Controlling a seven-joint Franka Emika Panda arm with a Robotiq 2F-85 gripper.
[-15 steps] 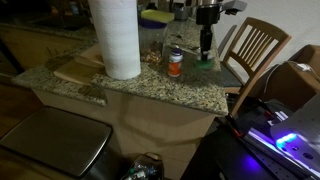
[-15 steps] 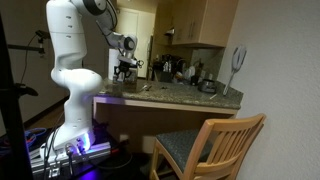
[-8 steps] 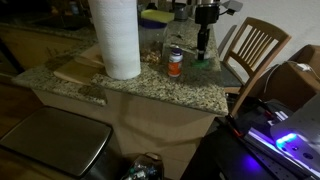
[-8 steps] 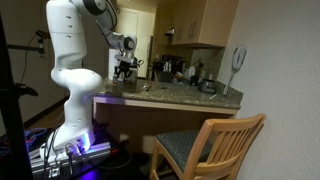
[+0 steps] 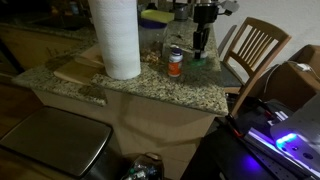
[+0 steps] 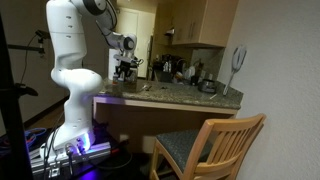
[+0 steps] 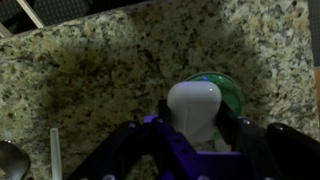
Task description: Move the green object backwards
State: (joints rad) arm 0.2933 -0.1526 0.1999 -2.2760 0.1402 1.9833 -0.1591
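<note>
Granite, speckled, forms the countertop (image 5: 150, 88) on which all items under inspection stand. The arm's dark gripper (image 5: 202, 50) hangs point-down over the end of the counter nearest the slatted wooden chair (image 5: 256, 44), just beside a small orange bottle with a dark cap (image 5: 175, 62) and well apart from the tall white paper-towel roll (image 5: 116, 38). In the wrist view the small, pale green, round, low object (image 7: 228, 92) sits directly beneath the fingertips, half hidden behind a white rounded object held between the dark fingers. The jaws are about half open and, by the look of it, pinch that white object. The contact itself is covered by the white object, so the hold is judged rather than confirmed. Whether the object rests on the stone or is lifted clear cannot be told. Assessment: the approach and grasp appear complete. Outstanding: carrying the piece backwards across the counter, setting it down and releasing it. No finished placement is evident.
</note>
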